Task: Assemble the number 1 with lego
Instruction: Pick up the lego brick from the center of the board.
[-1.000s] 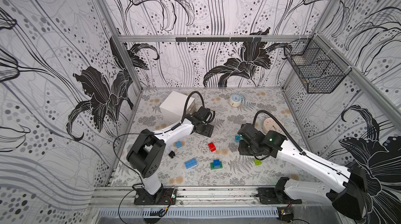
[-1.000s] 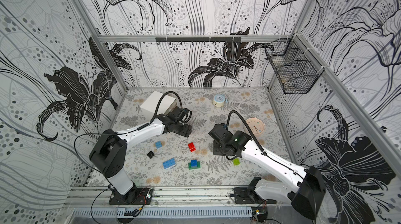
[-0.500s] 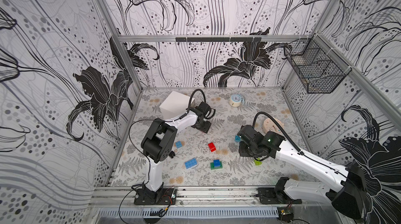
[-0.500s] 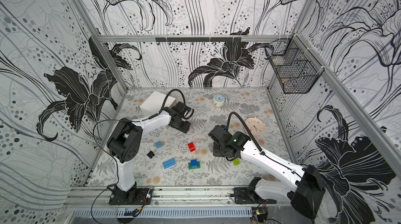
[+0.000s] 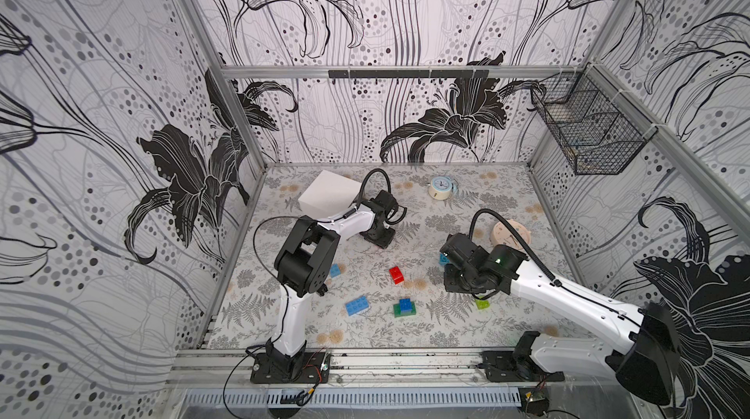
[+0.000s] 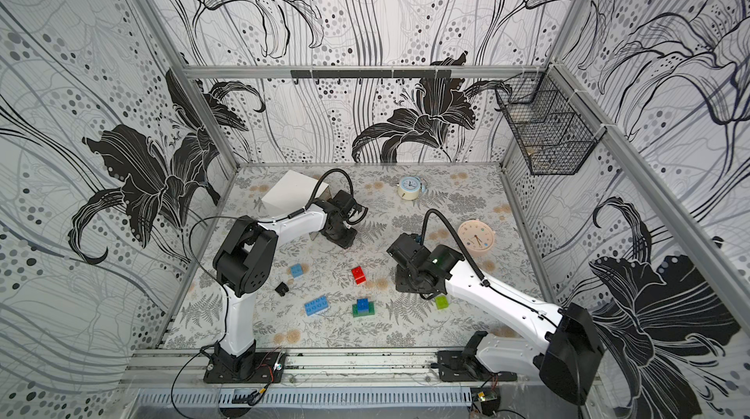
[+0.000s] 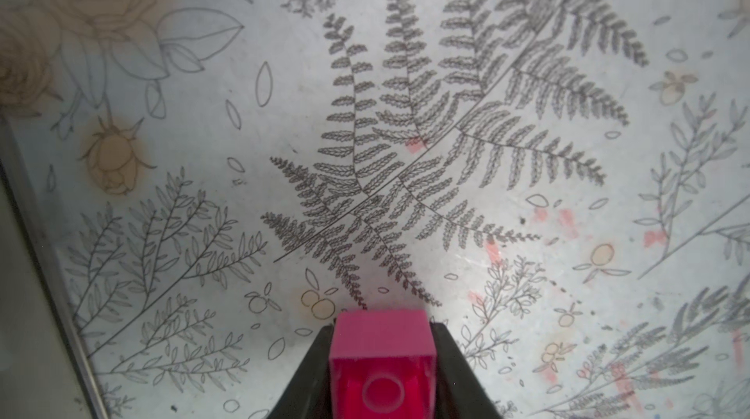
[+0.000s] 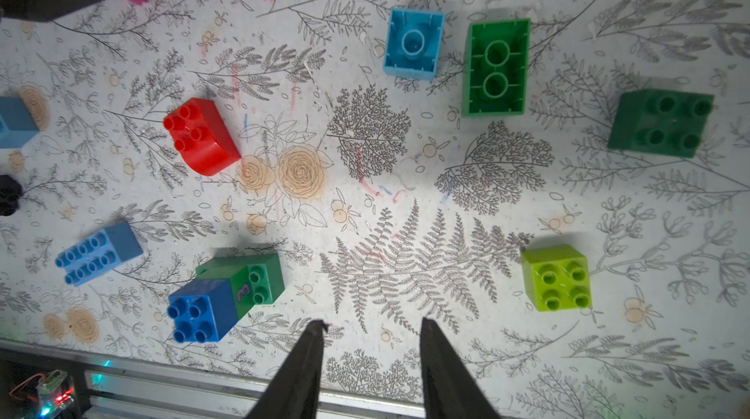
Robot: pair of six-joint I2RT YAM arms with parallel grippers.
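Pink square plastic lego brick is clamped in the left gripper near the white box at the back of the floral table, while the right gripper hangs spread and empty.

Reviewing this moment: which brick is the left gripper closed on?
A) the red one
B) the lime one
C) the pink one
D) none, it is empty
C: in the left wrist view the pink brick sits clamped in the left gripper, while in the right wrist view the red brick and the lime brick lie loose, with no gripper on them.
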